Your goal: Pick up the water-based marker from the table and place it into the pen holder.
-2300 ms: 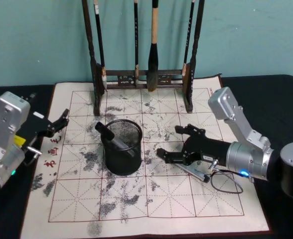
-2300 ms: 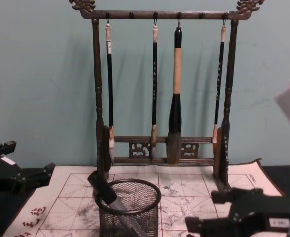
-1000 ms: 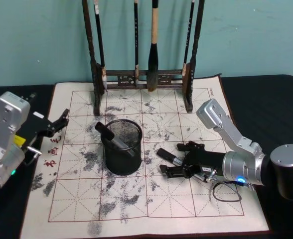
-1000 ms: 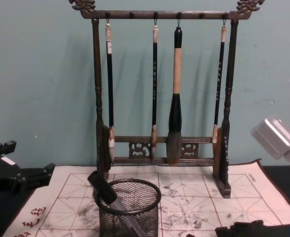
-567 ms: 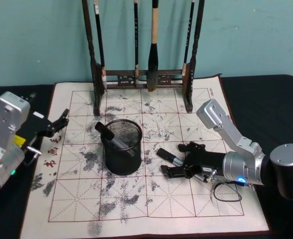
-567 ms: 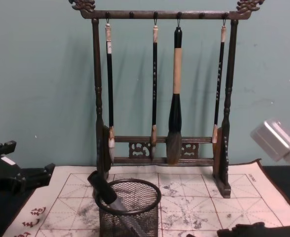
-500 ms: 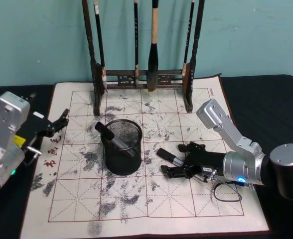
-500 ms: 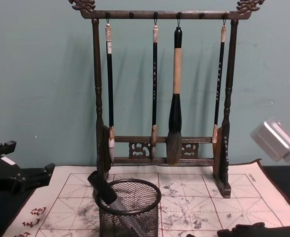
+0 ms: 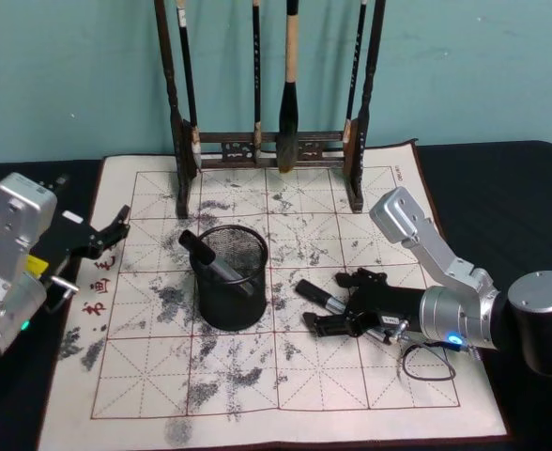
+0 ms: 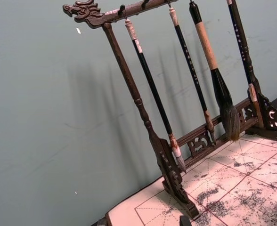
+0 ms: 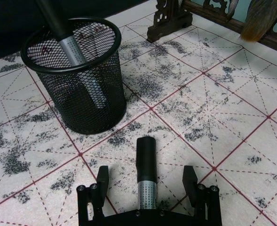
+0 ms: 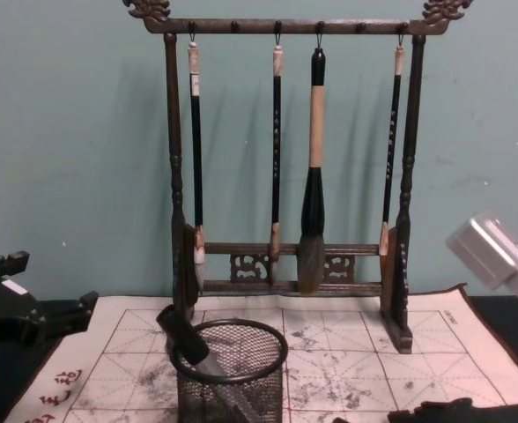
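Right gripper low on table, jaws apart straddling marker, not touching it, right of holder. Left gripper parked left, jaws apart.

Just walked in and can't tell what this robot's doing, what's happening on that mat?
The right gripper is low over the felt mat, open around a water-based marker lying right of the pen holder, not yet gripping it. Inside the holder leans another marker. The left gripper hangs open at the mat's left edge.
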